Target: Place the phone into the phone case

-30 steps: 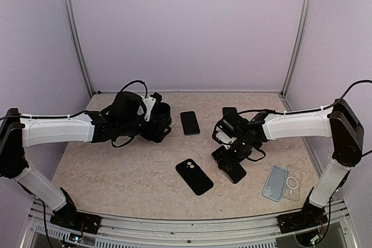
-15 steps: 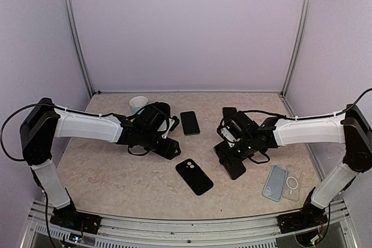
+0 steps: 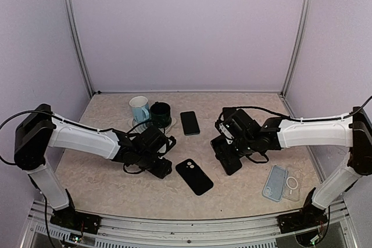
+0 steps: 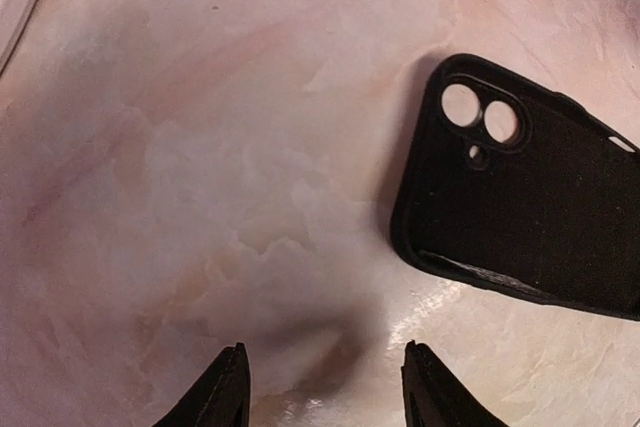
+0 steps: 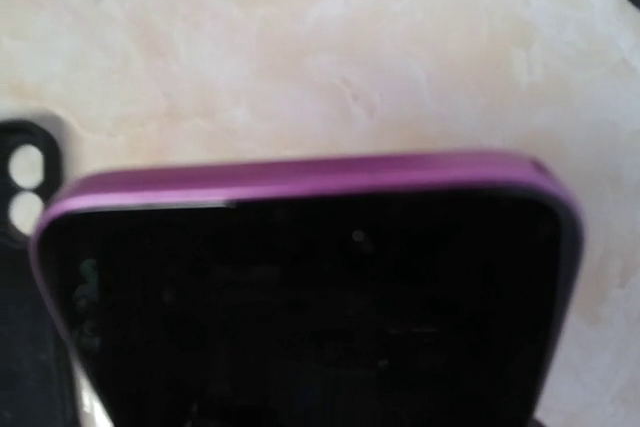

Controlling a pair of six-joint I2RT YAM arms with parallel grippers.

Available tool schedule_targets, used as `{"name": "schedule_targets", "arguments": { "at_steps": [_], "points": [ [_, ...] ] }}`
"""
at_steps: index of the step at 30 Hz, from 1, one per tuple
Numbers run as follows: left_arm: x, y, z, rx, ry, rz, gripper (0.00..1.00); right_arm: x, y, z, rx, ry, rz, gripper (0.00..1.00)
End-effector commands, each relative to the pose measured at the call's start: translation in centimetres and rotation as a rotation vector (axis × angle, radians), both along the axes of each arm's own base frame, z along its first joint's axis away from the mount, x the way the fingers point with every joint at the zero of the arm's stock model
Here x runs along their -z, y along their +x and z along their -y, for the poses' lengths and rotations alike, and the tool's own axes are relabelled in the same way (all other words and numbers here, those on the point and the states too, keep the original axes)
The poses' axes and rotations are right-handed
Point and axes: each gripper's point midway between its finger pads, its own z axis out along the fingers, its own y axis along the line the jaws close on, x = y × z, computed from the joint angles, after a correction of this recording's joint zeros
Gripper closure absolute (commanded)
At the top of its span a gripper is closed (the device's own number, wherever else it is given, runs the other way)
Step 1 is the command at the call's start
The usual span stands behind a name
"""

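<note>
I'm reading the phone [image 5: 310, 297] as purple-rimmed on the right wrist camera only; the right gripper [image 3: 228, 148] is clamping it. The left gripper [image 4: 325, 387] is hanging half-open and empty, the black case [image 4: 530, 217] lying at its two o'clock.

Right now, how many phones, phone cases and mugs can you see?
Phones: 3, two dark phones, purple-edged phone.
Phone cases: 3, black case, blue case, clear case.
Mugs: 2, pale mug, dark mug.
Total: 8.

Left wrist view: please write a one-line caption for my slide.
Left gripper above the table, jaws apart, near the empty black phone case.
</note>
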Motion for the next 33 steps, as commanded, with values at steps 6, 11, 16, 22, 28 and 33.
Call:
{"name": "schedule_targets", "arguments": {
  "at_steps": [6,11,16,22,28,33],
  "points": [
    [2.3,-4.2,5.5,0.268,-0.052,-0.041,0.58,-4.7,0.9,-1.5,0.075,0.088,0.125,0.54],
    [2.0,-3.7,8.5,0.32,-0.102,-0.014,0.58,-6.6,0.5,-0.9,0.103,0.159,0.163,0.55],
    [2.0,-3.1,11.1,0.33,-0.15,-0.026,0.59,-7.0,-0.4,-2.0,0.098,0.198,0.167,0.57],
    [0.8,-3.5,10.1,0.297,-0.189,-0.002,0.6,-5.5,-2.2,-4.2,0.112,0.192,0.13,0.58],
    [-3.0,-1.6,5.7,0.174,-0.212,0.094,0.59,-2.9,-4.1,-7.4,0.011,0.187,0.095,0.58],
    [-3.9,-0.6,3.5,0.098,-0.238,0.092,0.58,-0.9,-4.2,-7.9,-0.002,0.155,0.069,0.59]
  ]
}}
